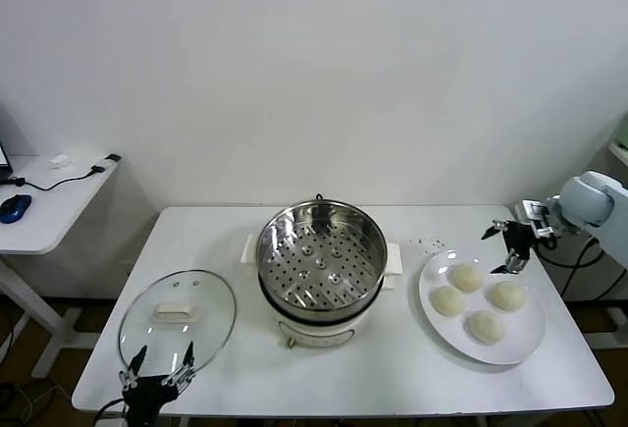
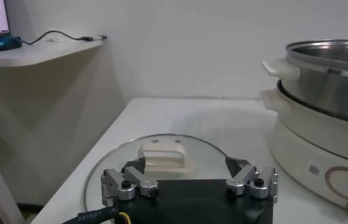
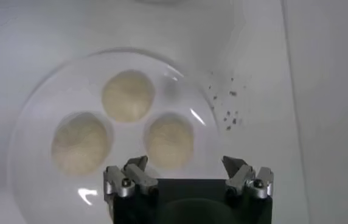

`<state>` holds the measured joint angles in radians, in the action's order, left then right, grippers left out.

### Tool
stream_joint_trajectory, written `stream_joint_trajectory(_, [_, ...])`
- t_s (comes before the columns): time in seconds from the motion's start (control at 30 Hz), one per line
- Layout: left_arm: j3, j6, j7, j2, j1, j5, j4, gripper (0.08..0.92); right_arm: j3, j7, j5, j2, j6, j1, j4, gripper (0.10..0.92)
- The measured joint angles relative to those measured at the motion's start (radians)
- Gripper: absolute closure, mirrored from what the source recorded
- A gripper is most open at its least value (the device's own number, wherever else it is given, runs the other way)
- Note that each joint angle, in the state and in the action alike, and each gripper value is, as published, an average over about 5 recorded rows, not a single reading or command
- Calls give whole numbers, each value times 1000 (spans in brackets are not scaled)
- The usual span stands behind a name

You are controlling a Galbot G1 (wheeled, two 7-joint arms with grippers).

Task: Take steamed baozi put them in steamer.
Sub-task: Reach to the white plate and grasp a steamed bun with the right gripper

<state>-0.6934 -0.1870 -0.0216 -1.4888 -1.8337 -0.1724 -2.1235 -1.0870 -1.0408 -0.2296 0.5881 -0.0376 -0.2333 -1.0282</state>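
Observation:
The steamer [image 1: 321, 260] is a shiny steel pot on a white base at the table's centre, its perforated tray bare; its side also shows in the left wrist view [image 2: 329, 79]. Several cream-white baozi lie on a white plate [image 1: 520, 341] to the right, among them one at the back [image 1: 466, 277] and one at the front [image 1: 485, 326]. My right gripper [image 1: 505, 247] hovers open over the plate's far edge. In the right wrist view it [image 3: 185, 163] is empty, with the nearest baozi [image 3: 169, 139] just ahead of it. My left gripper [image 1: 159, 360] is open and empty at the front left.
A round glass lid [image 1: 178, 319] with a white knob [image 2: 164, 155] lies flat left of the steamer, under my left gripper [image 2: 186, 165]. A side desk [image 1: 44, 206] with a mouse and cable stands off to the left. The wall is close behind the table.

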Motion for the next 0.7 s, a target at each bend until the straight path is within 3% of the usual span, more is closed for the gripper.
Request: stream_joint_trajectory(0.7, [5,-2,-8,-25,-14,13,3,177,-67,19,23,178,-79,45,172,203])
